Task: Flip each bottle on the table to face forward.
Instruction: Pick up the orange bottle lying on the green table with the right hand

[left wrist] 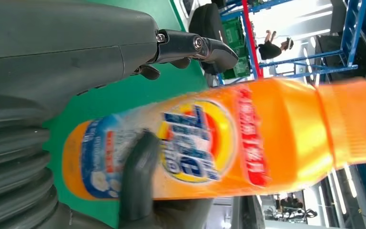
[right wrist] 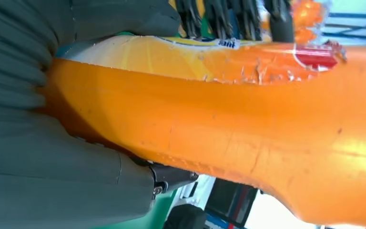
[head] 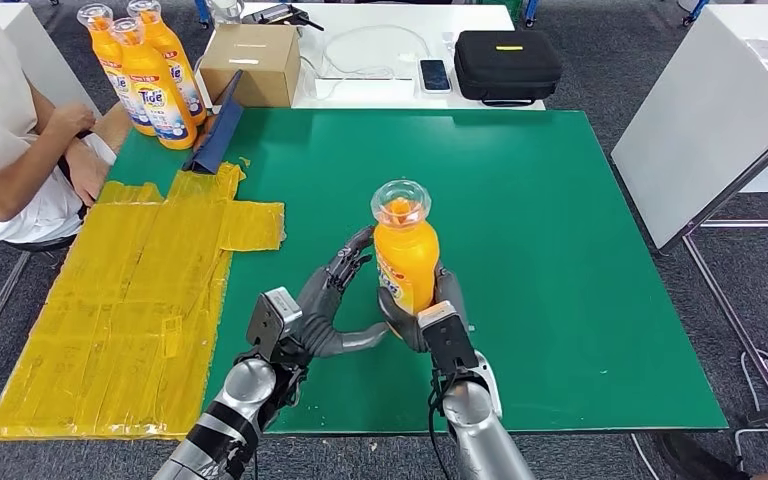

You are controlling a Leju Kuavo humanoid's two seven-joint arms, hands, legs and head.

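While my right hand (head: pixel 422 318) grips the bottle (head: pixel 406 255) upright, I turn it.
My left hand (head: pixel 337 290), spread and holding nothing, waits at nine o'clock, ready to steady the label above the counter (head: pixel 560 250).

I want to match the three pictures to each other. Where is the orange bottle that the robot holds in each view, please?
Head view: the orange bottle is held upright at the middle, above the green table.
Left wrist view: it lies across the picture, label showing.
Right wrist view: its plain side is very close.
Shared landmark: the green table.
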